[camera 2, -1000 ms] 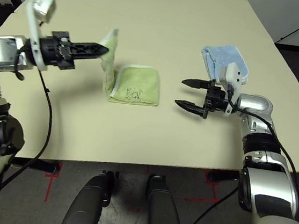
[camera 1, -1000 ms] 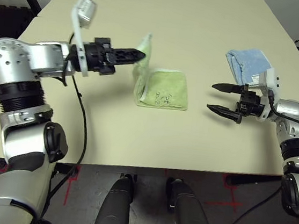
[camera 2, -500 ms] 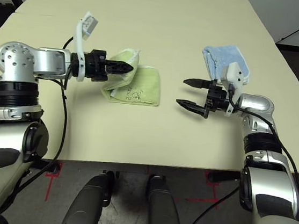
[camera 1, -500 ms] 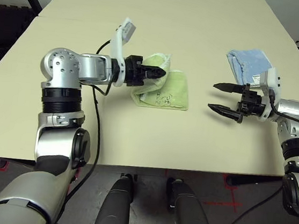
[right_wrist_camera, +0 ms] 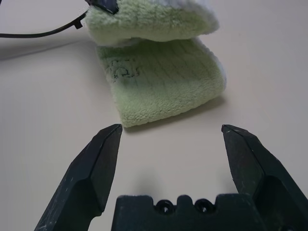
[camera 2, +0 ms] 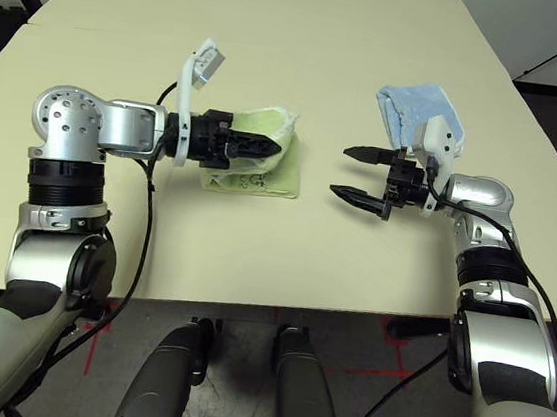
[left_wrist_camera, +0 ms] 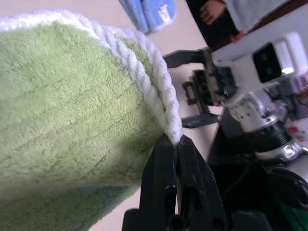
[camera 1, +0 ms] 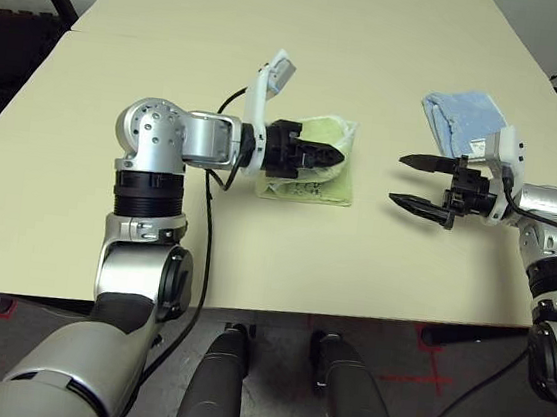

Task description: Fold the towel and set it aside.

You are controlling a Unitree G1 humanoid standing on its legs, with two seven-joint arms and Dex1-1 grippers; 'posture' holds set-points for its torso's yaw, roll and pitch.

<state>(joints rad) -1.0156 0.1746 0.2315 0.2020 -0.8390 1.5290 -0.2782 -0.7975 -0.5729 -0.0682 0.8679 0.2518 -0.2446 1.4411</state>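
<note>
"Green and fluffy! Where is the towel?"

"On the worktop, out in front of the robot, between its two arms. The left end effector is right at it, pinched shut on its white edge."

"And the right end effector?"

"Its two fingers are wide apart with nothing in them. They point at the towel from the robot's right side, with a gap between."

"Which one is nearer?"

"The left. It holds the top flap up over the bottom part. I think it should lay that flap down flat, toward the right."

"What is farther off?"

"A blue cloth, past the right end effector."
</note>
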